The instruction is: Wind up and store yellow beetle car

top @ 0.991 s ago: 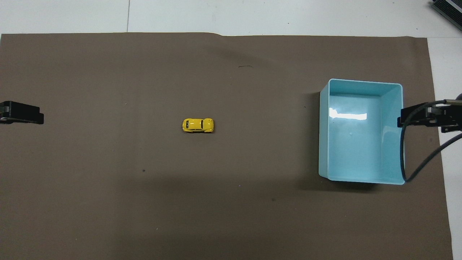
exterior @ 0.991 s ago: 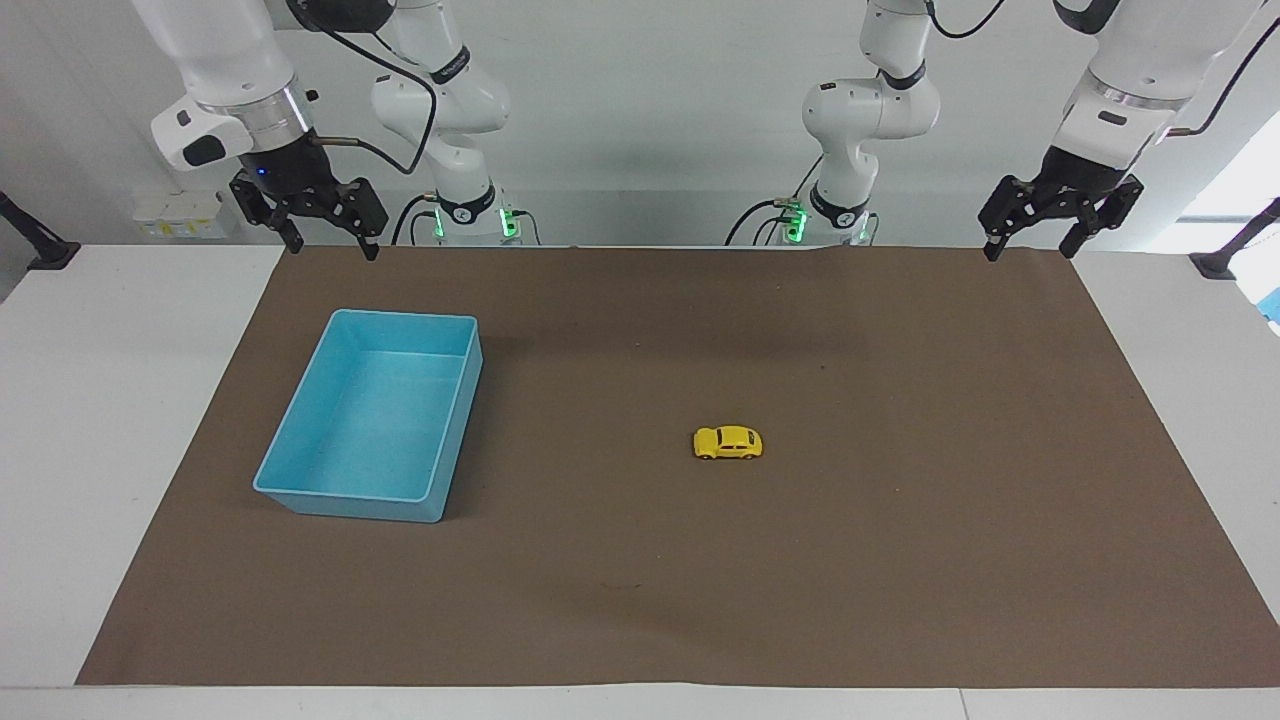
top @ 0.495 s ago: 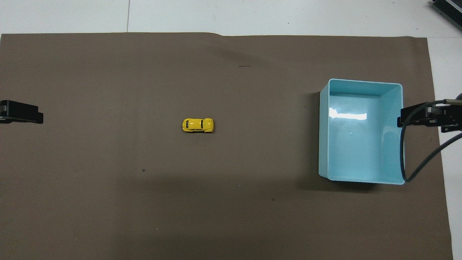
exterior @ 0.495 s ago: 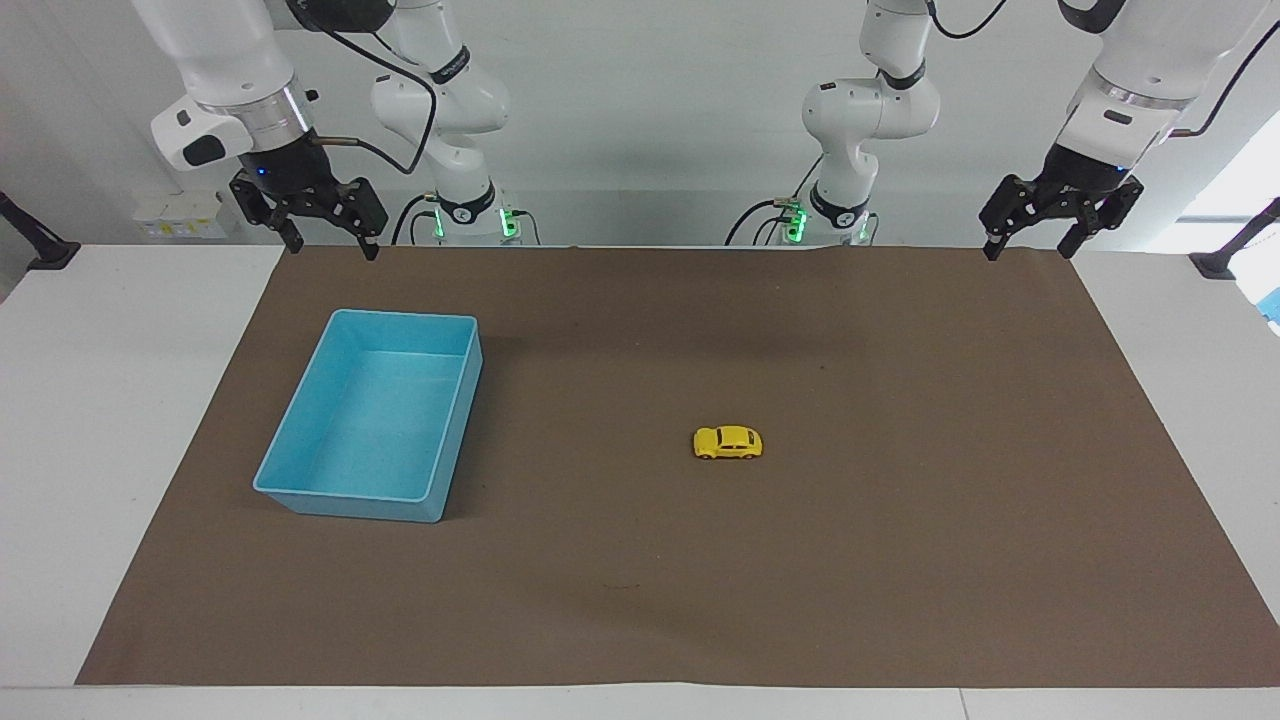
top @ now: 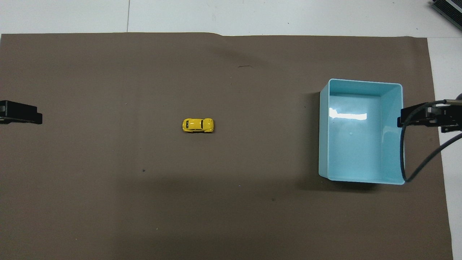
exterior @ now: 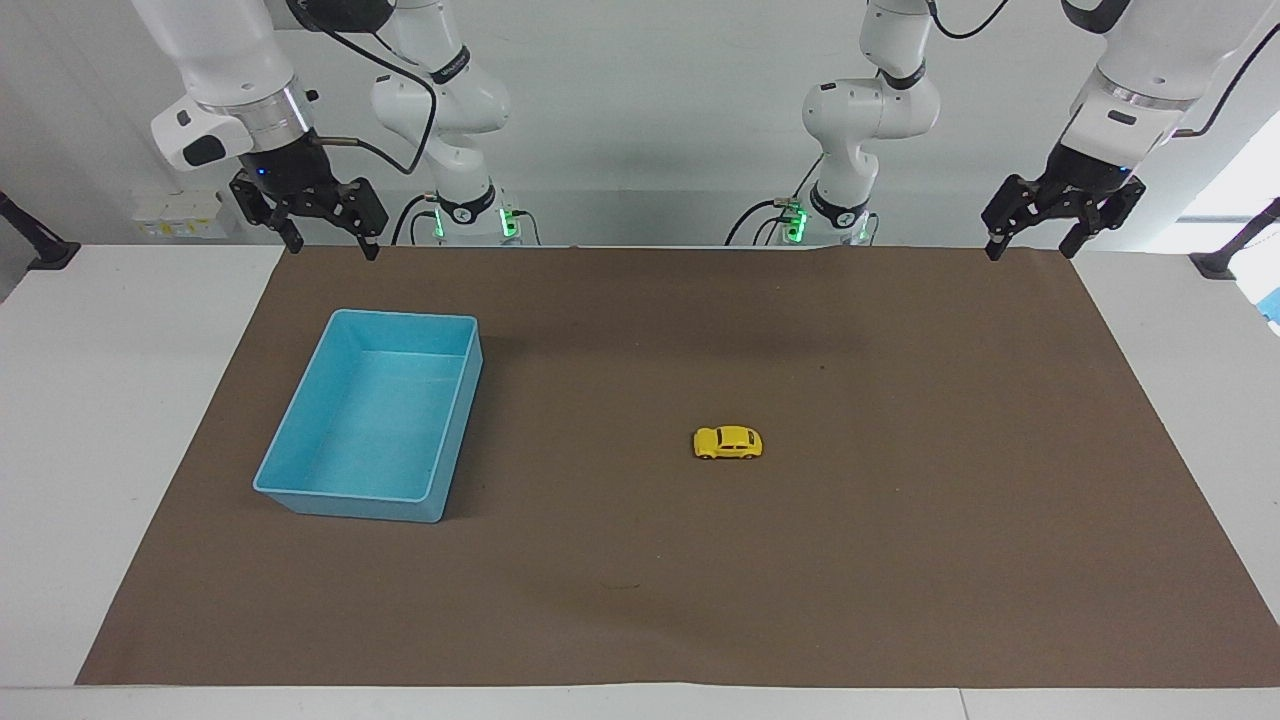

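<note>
Both pincers hang in the air with nothing between their fingers. Left pincer (exterior: 1033, 244) has its two fingers spread wide apart, pointing down over the corner of the brown mat (exterior: 900, 560) at the left arm's end of the worktop (exterior: 90, 400), close to the robots. It touches nothing. Right pincer (exterior: 327, 243) is also spread open and empty; it hovers over the mat's edge at the right arm's end, above a spot a little nearer to the robots than the blue bin (exterior: 455, 430). In the overhead view only the tips appear: the left pincer (top: 20, 113) at one side of the mat (top: 108, 202), the right pincer (top: 426, 116) over the bin's (top: 361, 178) outer wall, with a black cable (top: 402, 151) hanging across it.

The yellow beetle car (exterior: 728, 442) stands on its wheels on the mat, around the middle of it, well apart from both pincers and from the bin. From above, the car (top: 197, 125) lies lengthwise along the worktop, toward the left arm's end from the bin. The bin has nothing in it.
</note>
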